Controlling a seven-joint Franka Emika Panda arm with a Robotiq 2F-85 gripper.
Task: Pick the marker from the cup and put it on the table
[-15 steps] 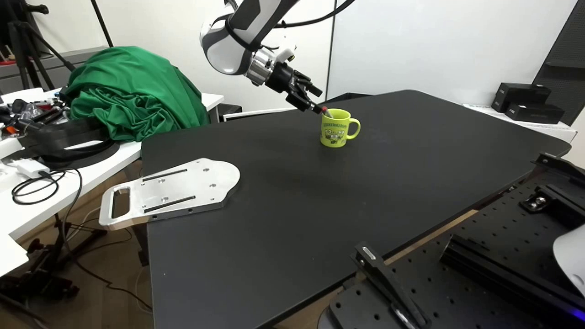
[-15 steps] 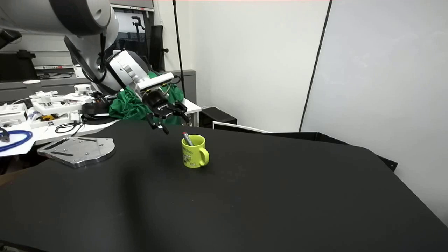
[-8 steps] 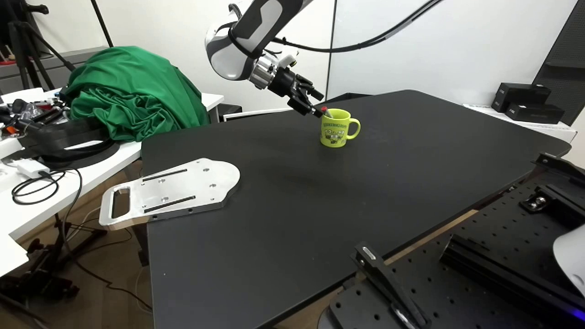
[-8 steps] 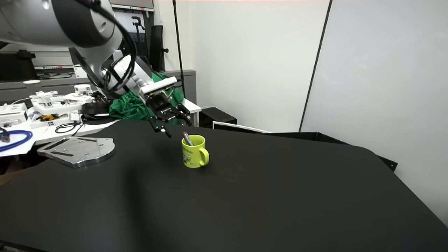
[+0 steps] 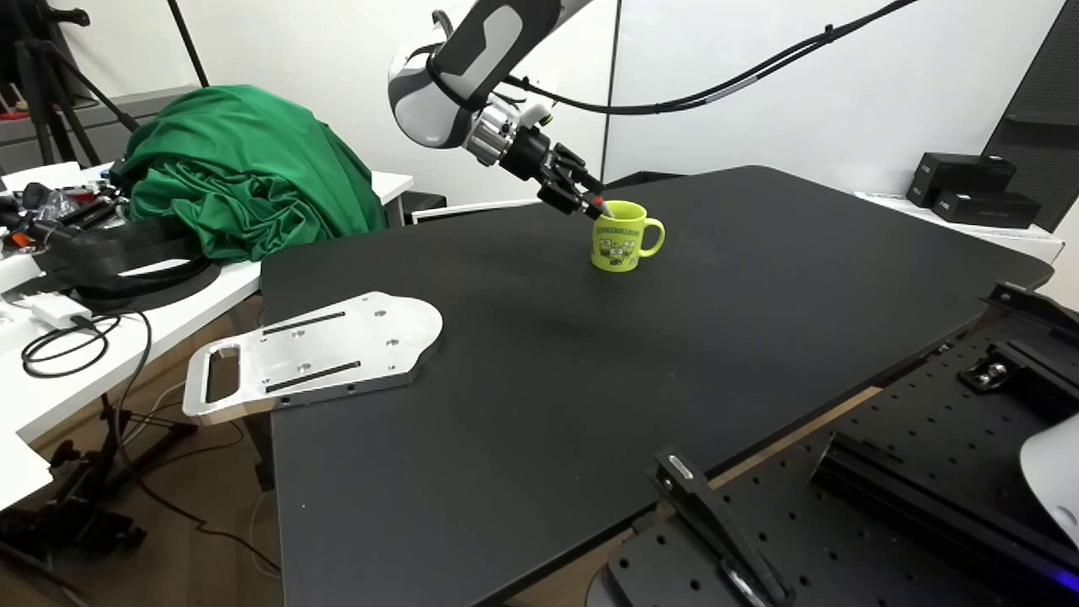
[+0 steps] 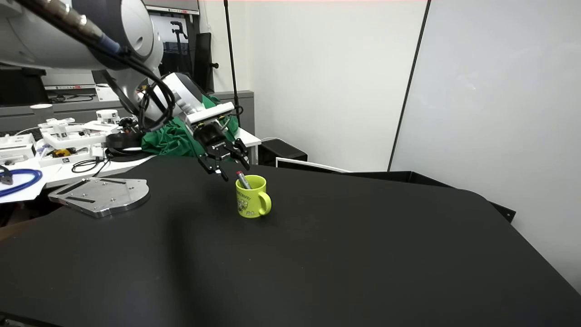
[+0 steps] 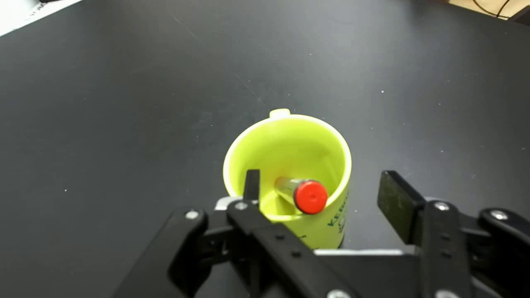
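We count one marker (image 7: 310, 197) and one mug (image 5: 614, 246)
To these we add one handle (image 7: 280, 113) on the mug, two fingers (image 7: 396, 203), one robot arm (image 5: 497, 42), one black tabletop (image 5: 590, 354), one silver plate (image 5: 333, 344) with two long slots (image 5: 303, 323) and one wider cutout (image 5: 223, 373), one green cloth (image 5: 253, 160), one looped blue cable (image 6: 38, 175) and two lettered black boxes (image 5: 988, 209) in an exterior view.

Marker (image 7: 309, 196) in cup (image 6: 250, 202), cup on table (image 6: 363, 250), hand (image 6: 235, 170) just beside, seemingly apart
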